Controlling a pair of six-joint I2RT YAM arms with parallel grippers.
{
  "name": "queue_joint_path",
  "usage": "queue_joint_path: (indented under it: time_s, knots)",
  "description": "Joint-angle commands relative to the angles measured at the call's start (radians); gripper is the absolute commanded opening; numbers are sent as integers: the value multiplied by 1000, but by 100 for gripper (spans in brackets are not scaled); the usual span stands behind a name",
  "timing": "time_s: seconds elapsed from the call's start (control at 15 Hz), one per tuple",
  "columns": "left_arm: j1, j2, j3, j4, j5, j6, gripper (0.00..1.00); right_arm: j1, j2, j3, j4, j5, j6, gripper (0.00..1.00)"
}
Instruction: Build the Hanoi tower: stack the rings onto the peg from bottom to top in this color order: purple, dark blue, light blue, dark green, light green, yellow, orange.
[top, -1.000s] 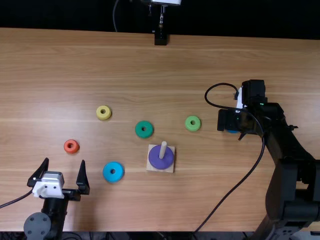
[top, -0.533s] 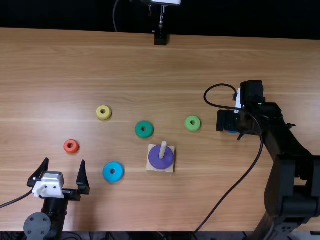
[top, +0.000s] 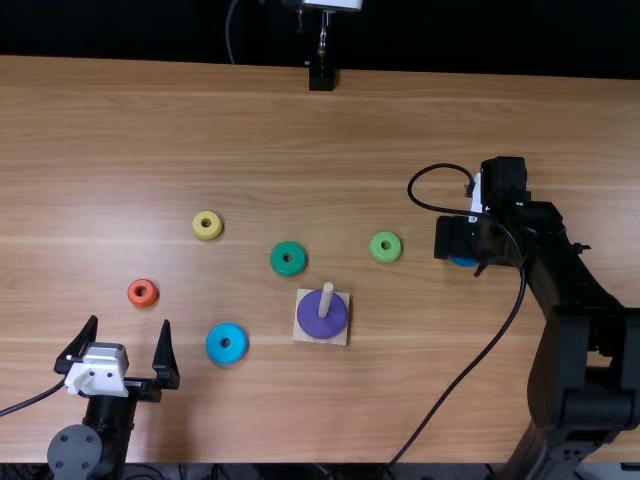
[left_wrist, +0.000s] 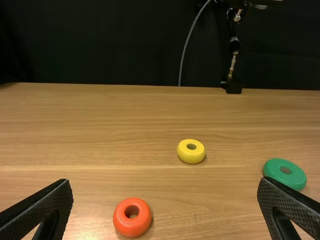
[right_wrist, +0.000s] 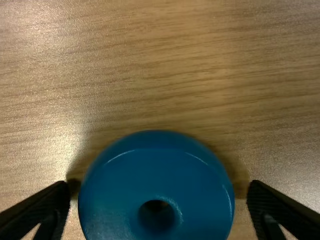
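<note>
The dark blue ring (right_wrist: 115, 205) sits between the two fingers of the right gripper (top: 478, 240), low over the right side of the table (top: 400, 120). The fingers stand wide apart, with a narrow gap between each fingertip and the ring's side, so the gripper has hold of nothing. From above, a bit of the ring peeks out under the gripper, to the right of the light green ring (top: 376, 248).

The dark blue ring is thick and round, with a smooth, shiny face, a rounded edge and a small dark hole in the middle. It lies flat on the wood, and shadow falls on the table around it.

The purple ring (top: 313, 321) is on the peg (top: 327, 291), on its square wooden base (top: 304, 336). The light blue ring (top: 214, 346) lies left of the base, the dark green ring (top: 278, 266) on its far side and a bit left. The yellow ring (top: 198, 230) is farther left and far, the orange ring (top: 134, 298) left and nearer. The left gripper (top: 129, 323), near and left, is spread wide and empty.
</note>
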Motion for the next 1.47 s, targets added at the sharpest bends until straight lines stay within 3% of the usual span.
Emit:
queue_joint_path:
  time_s: [0.0,0.4,0.47,0.8,1.07,1.4]
  knots:
    - [6,-12,-16,-17,8,3,100,-9,20,21,0,-10,2,1]
    - [6,-12,-16,-17,8,5,100,-4,14,91,-28,-8,-6,0]
    - [6,-12,-16,-17,8,5,100,7,13,118,-98,-1,-4,0]
    - [6,-12,-16,-17,8,5,100,146,7,364,-538,-6,11,0]
    - [6,-12,-16,-17,8,5,100,261,-95,458,-641,-12,16,0]
    - [6,-12,-16,-17,8,5,100,425,-203,513,-650,-13,16,0]
